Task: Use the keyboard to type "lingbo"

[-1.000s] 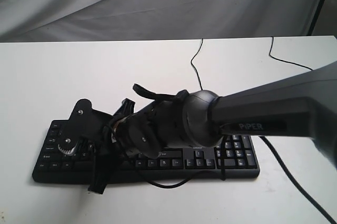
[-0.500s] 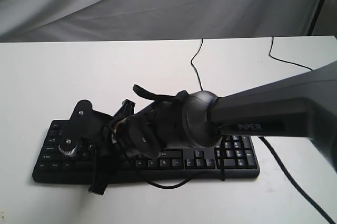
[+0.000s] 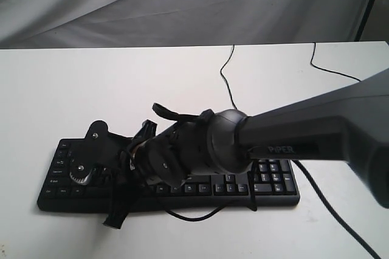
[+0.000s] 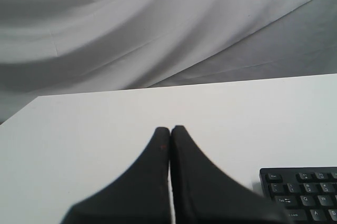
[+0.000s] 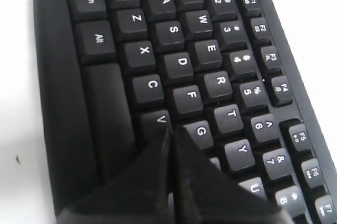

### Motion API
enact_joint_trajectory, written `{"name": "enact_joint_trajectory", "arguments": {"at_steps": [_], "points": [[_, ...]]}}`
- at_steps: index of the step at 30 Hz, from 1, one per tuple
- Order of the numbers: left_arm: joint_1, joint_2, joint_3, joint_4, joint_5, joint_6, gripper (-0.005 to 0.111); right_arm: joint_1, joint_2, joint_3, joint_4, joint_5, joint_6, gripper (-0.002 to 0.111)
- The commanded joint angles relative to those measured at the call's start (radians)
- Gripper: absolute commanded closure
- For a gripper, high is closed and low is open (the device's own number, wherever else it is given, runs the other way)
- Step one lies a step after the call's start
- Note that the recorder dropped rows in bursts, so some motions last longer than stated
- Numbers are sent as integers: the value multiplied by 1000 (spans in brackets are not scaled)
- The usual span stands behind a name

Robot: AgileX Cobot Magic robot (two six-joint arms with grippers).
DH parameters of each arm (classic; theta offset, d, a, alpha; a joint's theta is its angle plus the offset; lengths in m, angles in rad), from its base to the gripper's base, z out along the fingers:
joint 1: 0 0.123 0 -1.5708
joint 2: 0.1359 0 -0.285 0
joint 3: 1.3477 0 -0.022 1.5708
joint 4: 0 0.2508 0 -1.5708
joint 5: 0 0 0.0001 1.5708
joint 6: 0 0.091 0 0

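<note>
— Where does the keyboard (image 3: 267, 181) sit?
— Flat on the white table (image 3: 61, 89), toward the near edge in the exterior view, long side running across. A thin black cable (image 3: 227, 76) runs from behind the right arm (image 3: 304, 131) toward the far edge, where a grey cloth (image 3: 182, 3) hangs.
— And the right gripper (image 5: 171, 129)?
— Fingers pressed together, nothing between them. The arm reaches across the middle to the letter keys. In the wrist view the tips lie between V and G. The key beneath is hidden, so I cannot tell if they touch.
— The left gripper (image 4: 169, 128)?
— Closed tight, empty, above bare table. One corner of the keyboard shows nearby, apart from the tips.
</note>
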Motion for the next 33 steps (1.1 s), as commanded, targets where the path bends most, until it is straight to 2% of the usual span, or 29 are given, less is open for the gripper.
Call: {"name": "enact_joint_trajectory", "arguments": {"at_steps": [1,11,19,33], "points": [[-4,3,5,-1,-4,-3,106,1,8,5,8,7,6,108],[-4,3,5,-1,-4,-3,106,-12,-78,7,-4,17,6,108],[-4,3,5,-1,-4,-3,106,-67,-179,136,-4,-50,6,108],[-4,3,5,-1,-4,-3,106,-131,-183,192,12,-119,6,108]]}}
